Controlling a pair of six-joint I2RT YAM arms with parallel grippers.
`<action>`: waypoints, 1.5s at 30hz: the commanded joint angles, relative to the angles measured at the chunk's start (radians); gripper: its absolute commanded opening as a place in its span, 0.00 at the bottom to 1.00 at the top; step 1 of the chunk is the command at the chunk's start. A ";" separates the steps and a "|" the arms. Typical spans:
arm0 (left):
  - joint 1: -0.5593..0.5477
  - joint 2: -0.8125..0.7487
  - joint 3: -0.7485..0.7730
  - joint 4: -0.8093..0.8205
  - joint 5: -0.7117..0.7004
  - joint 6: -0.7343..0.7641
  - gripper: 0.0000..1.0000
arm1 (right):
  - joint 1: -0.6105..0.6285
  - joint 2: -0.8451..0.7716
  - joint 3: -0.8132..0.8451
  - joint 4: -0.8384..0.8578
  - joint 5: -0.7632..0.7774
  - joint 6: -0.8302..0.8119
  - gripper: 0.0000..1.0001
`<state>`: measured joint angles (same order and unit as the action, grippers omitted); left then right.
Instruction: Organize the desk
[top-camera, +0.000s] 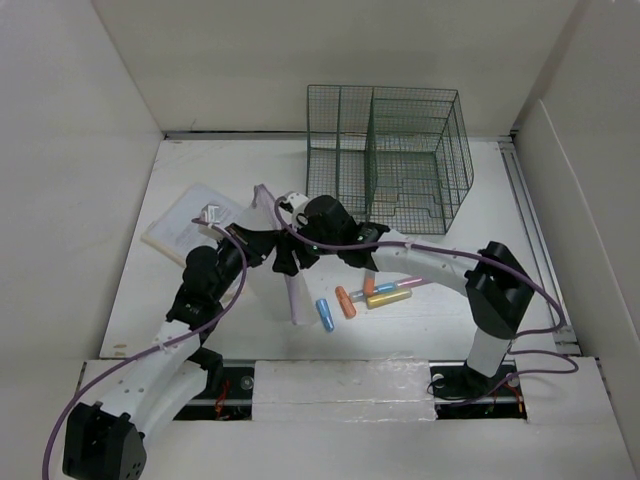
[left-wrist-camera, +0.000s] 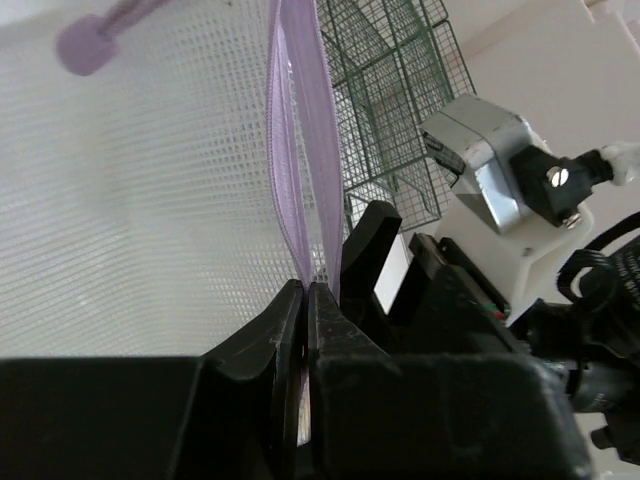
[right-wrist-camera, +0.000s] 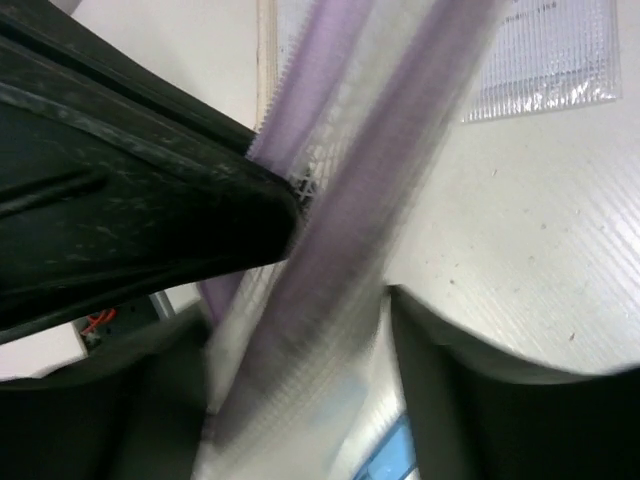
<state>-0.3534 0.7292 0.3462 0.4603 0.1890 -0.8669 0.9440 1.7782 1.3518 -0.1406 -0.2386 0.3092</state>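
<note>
Desk, mesh pouch on edge, long axis near to far

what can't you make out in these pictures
- right wrist: mesh pouch smeared by motion between the right fingers; zipper detail lost.
- left wrist: pouch fills much of the frame, hiding whatever lies behind it; left fingers cover its pinched edge.
- top view: arms overlap, hiding both grips; markers' labels too small.
</note>
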 joint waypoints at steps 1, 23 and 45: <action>-0.006 -0.030 0.027 0.041 0.055 -0.032 0.00 | -0.023 0.001 -0.038 0.130 -0.001 0.008 0.62; -0.006 -0.289 0.225 -0.322 -0.241 0.126 0.81 | -0.122 -0.289 0.069 0.446 0.363 -0.330 0.00; -0.006 -0.223 0.077 -0.200 -0.062 0.109 0.75 | -0.346 -0.096 0.032 0.973 0.644 -0.519 0.00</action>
<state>-0.3580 0.4953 0.4423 0.2016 0.1001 -0.7662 0.6083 1.6623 1.3899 0.6830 0.4118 -0.1848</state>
